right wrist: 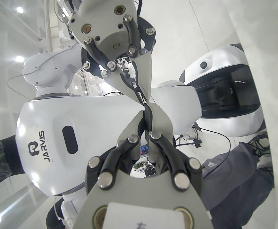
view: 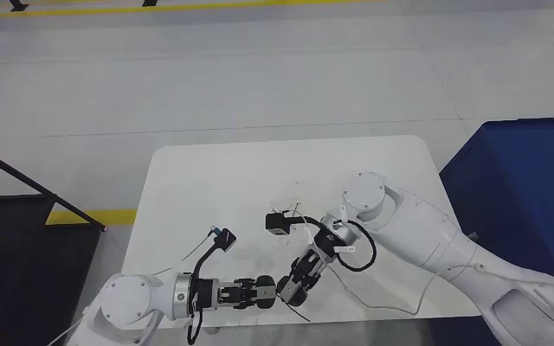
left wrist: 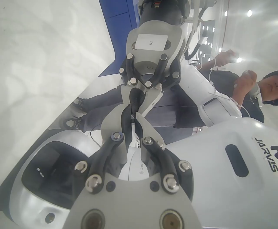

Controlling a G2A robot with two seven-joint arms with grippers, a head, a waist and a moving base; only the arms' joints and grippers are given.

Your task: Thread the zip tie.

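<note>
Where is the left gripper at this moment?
In the top view the left gripper is over the table's edge nearest the robot, about midway along it, tip to tip with the right gripper.

A short part of the thin black plastic zip tie (view: 299,314) is hidden where the left gripper (right wrist: 145,101) meets the right gripper (right wrist: 148,108).

Bright overhead light, glare from ceiling lamps (left wrist: 249,13), fisheye-bowed edges.

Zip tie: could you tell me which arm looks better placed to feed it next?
Right, probably: the right gripper meets the left gripper tip to tip, both with fingers shut, and the zip tie trails loose on the right gripper's side. Which one grips it is unclear.
</note>
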